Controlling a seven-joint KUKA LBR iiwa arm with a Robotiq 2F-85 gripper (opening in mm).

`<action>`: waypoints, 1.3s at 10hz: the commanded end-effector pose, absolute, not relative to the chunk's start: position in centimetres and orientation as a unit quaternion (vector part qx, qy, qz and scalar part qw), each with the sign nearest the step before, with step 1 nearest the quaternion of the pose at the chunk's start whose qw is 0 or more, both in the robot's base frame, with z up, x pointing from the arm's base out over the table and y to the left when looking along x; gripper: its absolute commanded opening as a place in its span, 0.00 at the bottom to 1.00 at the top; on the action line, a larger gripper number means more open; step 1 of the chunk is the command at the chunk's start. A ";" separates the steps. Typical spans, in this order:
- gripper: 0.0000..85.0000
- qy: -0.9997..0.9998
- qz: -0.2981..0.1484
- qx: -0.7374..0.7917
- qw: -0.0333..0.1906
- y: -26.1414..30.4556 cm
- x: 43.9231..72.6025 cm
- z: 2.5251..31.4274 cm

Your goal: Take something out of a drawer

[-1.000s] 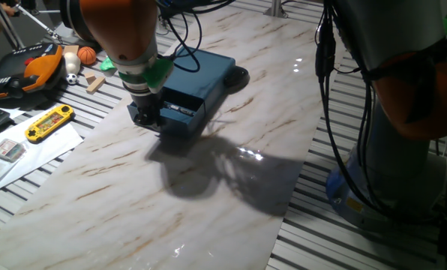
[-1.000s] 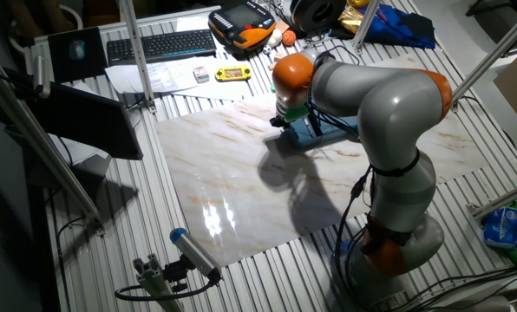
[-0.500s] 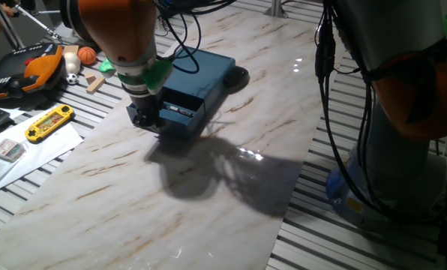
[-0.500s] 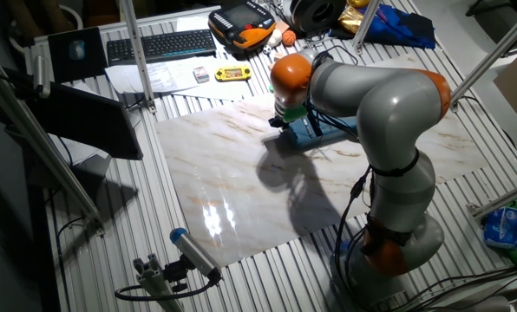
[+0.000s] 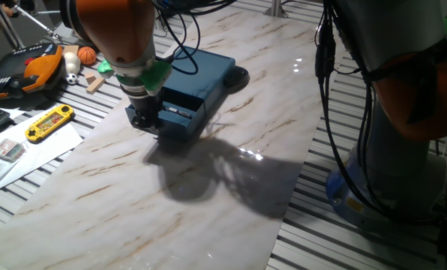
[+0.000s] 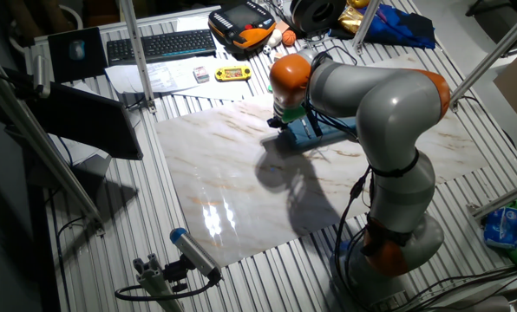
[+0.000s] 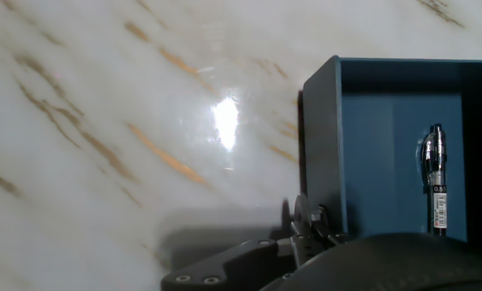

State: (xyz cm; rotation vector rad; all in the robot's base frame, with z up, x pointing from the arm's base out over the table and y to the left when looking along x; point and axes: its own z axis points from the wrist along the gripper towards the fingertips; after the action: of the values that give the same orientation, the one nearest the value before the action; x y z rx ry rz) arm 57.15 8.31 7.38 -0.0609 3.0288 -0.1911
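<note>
The dark blue drawer is pulled partly out of its dark blue box on the marble board. In the hand view the drawer is open, and a slender dark grey pen lies along its right side. The pen shows as a thin pale strip in one fixed view. My gripper stands at the drawer's front and looks shut on the small round knob. In the hand view the gripper shows only at the bottom edge. The other fixed view shows the gripper at the box's left end.
A yellow handheld game lies on paper left of the board. An orange and black device, small balls and a wooden block lie behind it. A black round object sits by the box. A keyboard lies at the back.
My gripper has moved slightly away from the box, and the drawer has slid a little further out with it.
</note>
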 end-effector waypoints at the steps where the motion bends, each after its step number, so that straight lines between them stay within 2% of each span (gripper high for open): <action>1: 0.00 0.996 -0.061 -0.020 0.054 8.5 57.0 7.3; 13: 0.00 0.997 -0.042 -0.022 0.053 9.3 56.3 6.8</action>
State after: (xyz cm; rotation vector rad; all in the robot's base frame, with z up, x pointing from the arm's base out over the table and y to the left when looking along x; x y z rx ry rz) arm 56.34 9.35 6.84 -0.0698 3.0317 -0.1296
